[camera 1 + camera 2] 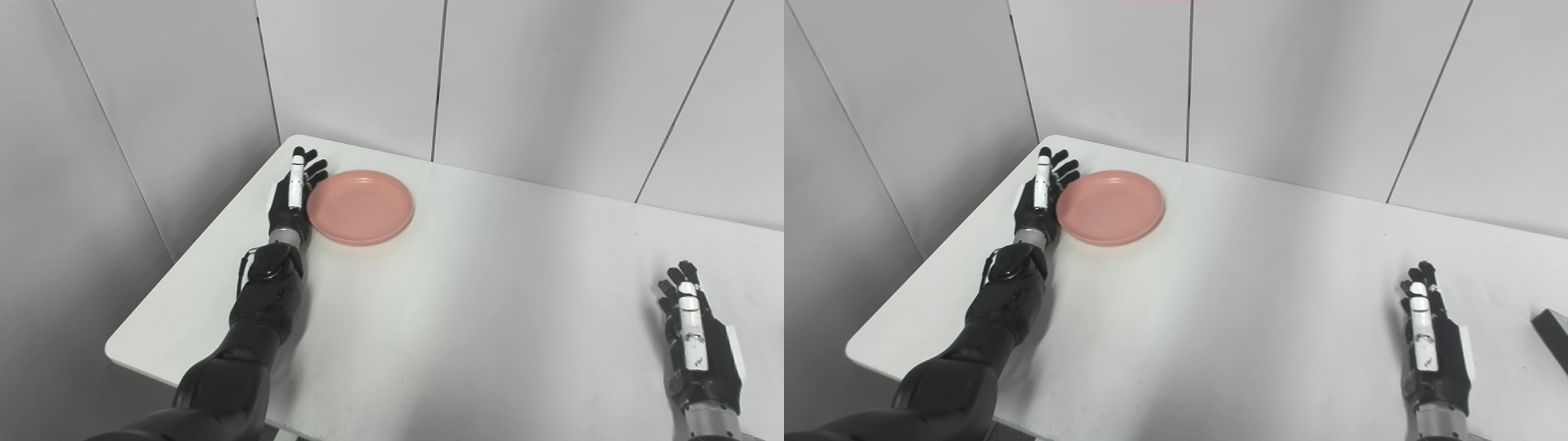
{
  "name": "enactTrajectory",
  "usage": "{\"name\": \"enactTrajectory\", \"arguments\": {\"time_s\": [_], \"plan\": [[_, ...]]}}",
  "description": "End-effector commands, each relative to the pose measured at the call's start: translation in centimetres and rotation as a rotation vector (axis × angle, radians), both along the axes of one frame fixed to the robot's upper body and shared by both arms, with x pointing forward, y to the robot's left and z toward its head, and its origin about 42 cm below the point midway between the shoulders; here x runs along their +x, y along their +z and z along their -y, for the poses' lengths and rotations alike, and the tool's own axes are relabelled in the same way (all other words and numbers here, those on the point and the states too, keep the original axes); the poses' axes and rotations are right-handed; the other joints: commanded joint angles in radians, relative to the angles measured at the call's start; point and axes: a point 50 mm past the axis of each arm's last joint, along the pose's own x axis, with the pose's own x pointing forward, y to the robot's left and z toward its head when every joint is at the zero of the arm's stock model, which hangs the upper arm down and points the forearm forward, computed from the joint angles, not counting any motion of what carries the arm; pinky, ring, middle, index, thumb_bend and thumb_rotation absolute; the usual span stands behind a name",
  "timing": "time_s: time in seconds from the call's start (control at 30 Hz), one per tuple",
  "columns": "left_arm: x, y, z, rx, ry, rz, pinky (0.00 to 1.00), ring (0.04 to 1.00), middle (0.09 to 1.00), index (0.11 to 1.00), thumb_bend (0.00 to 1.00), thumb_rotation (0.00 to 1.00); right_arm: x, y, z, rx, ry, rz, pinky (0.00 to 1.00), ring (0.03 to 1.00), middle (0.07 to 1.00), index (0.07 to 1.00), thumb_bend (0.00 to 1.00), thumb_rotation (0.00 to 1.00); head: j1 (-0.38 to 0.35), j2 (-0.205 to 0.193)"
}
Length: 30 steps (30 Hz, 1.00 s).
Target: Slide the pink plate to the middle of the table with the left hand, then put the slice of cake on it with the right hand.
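left hand (fingers straight) touches pink plate rim at table's far-left corner.

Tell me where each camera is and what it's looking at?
Left eye view: on the robot's head, looking down at the table; shows both arms, the left robot hand beside the pink plate.
Right eye view: slightly to the right, same downward look; shows the right robot hand and a dark object at the edge.
Both share table, plate, robot hands.

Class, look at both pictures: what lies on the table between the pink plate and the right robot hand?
Nothing: only bare white table lies between the pink plate and the right robot hand, as both eye views show.
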Motion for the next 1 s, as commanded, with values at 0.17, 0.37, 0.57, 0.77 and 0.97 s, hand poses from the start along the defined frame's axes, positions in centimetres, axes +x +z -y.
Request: {"name": "enactTrajectory", "arguments": {"time_s": [0.17,0.37,0.57,0.77,0.97], "plan": [[0.9,2.1,1.0,-0.038,-0.066,0.059,0.84,0.830,0.812,0.807,0.68,1.00,0.0,0.8,-0.3,0.019,0.003,0.029,1.00,0.951,0.954,0.963,0.60,0.85,-0.002,0.001],[0.9,2.3,2.2,-0.032,-0.127,0.054,0.80,0.823,0.811,0.804,0.68,1.00,-0.1,0.9,-0.4,0.020,0.003,0.033,1.00,0.947,0.953,0.962,0.58,0.85,-0.006,0.004],[0.9,2.2,3.7,-0.016,-0.180,0.038,0.78,0.817,0.805,0.794,0.69,1.00,-0.1,0.9,-0.4,0.017,0.001,0.035,0.99,0.941,0.943,0.951,0.60,0.84,-0.011,0.006],[0.9,2.3,5.2,0.028,-0.222,0.025,0.78,0.820,0.809,0.797,0.68,1.00,-0.1,1.0,-0.5,0.026,-0.006,0.031,0.99,0.940,0.937,0.943,0.61,0.82,-0.015,0.011],[0.6,2.5,7.0,0.046,-0.275,0.024,0.83,0.852,0.843,0.845,0.68,1.00,-0.2,1.1,-0.6,0.024,-0.007,0.033,0.99,0.940,0.937,0.940,0.59,0.83,-0.019,0.015]]}}
